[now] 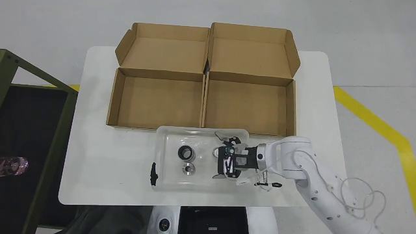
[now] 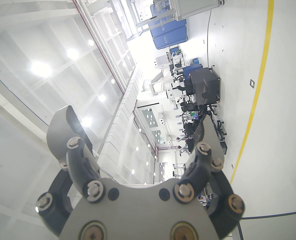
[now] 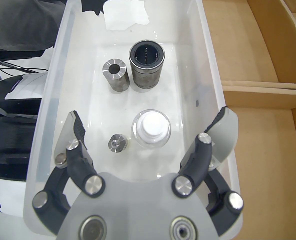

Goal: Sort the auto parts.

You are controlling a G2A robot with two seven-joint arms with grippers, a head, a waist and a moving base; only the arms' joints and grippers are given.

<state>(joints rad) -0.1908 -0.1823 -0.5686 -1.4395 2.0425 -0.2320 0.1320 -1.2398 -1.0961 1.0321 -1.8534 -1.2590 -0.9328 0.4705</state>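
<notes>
We see the white table (image 1: 97,104) carrying two open cardboard boxes (image 1: 159,101) (image 1: 247,107) side by side, touching, and a clear plastic bin (image 1: 170,169) just in front of them.

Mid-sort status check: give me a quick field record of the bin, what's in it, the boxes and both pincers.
bin: clear plastic bin on the white table, in front of the boxes
in bin: large dark cylinder, upright; smaller metal cylinder beside it, upright; small hex piece; clear bottle with white cap
boxes: two cardboard boxes, open, side by side
right pincer: open, holding nothing, over the bin above the bottle and hex piece
left pincer: open, holding nothing, aimed out at the room
</notes>
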